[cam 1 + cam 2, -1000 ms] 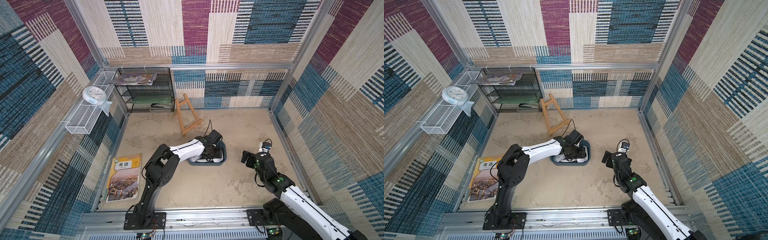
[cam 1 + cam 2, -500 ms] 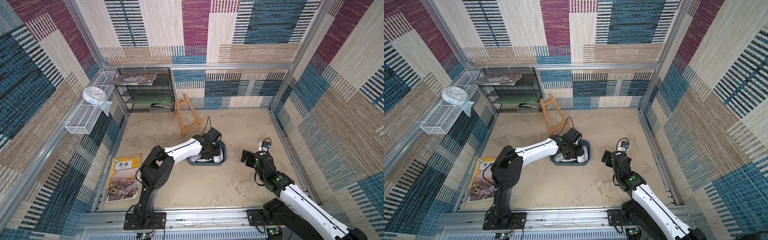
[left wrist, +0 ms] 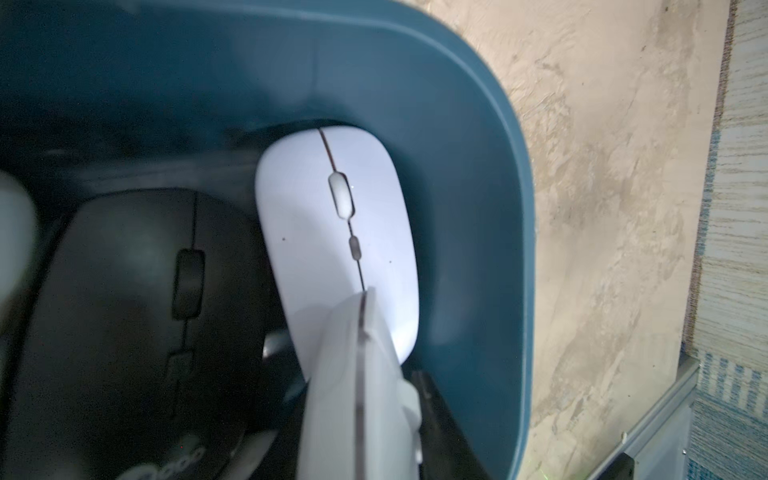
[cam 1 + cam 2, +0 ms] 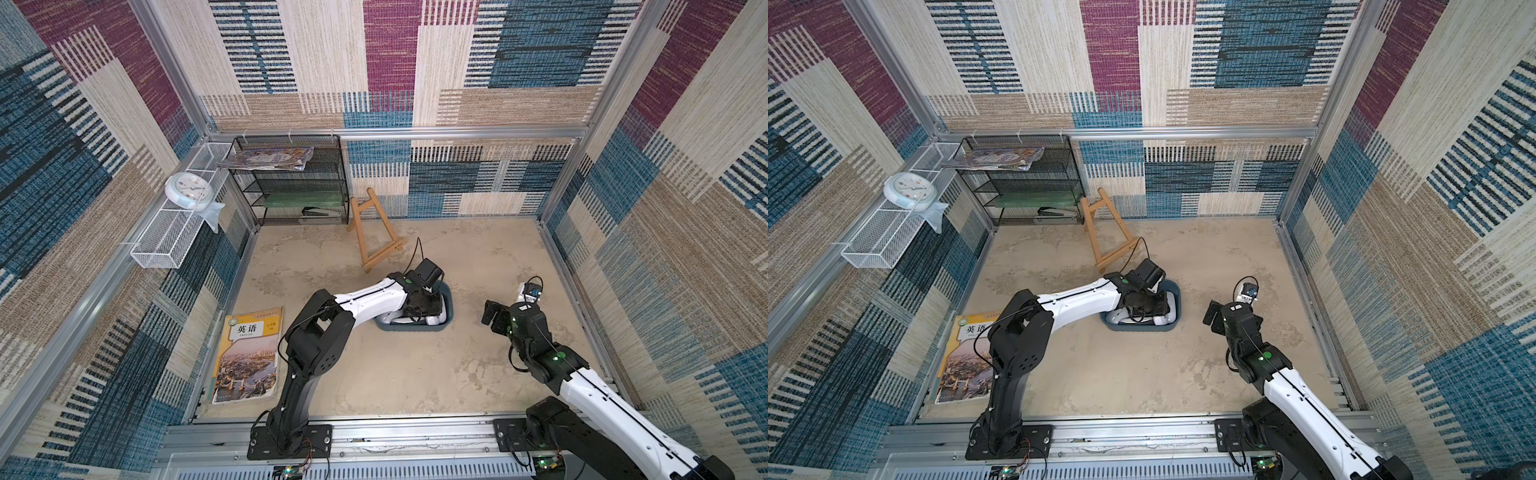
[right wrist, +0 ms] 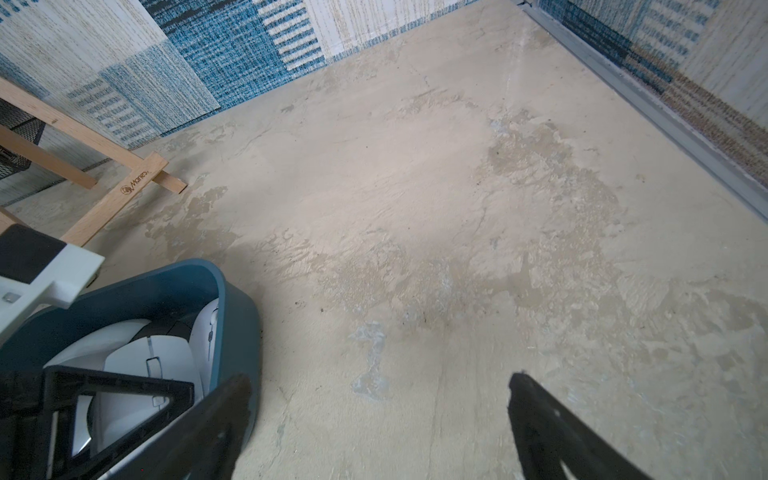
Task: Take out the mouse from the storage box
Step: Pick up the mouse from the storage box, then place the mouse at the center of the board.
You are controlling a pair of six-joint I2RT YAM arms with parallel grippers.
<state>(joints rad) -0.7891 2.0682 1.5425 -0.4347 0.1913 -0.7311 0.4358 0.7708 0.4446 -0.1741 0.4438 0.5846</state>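
Observation:
The dark blue-teal storage box (image 4: 411, 329) (image 4: 1142, 327) sits mid-floor with several mice inside. My left gripper (image 4: 420, 305) reaches down into it. In the left wrist view it is shut on a white mouse (image 3: 357, 374), seen edge-on with its seam line up. Beyond it a second white mouse (image 3: 332, 232) leans against the box wall (image 3: 498, 208), and a black mouse (image 3: 137, 291) lies beside it. My right gripper (image 4: 492, 318) (image 5: 378, 399) hovers to the right of the box, open and holding nothing.
A wooden easel (image 4: 376, 232) stands just behind the box. A black mesh rack (image 4: 295, 187) is at the back left, with a white wire basket (image 4: 166, 237) and clock (image 4: 189, 193) on the left wall. A textbook (image 4: 249, 353) lies at the front left.
My left gripper's jaws have closed inside the box, and that arm's elbow has shifted a little to the left. The right arm has hardly moved.

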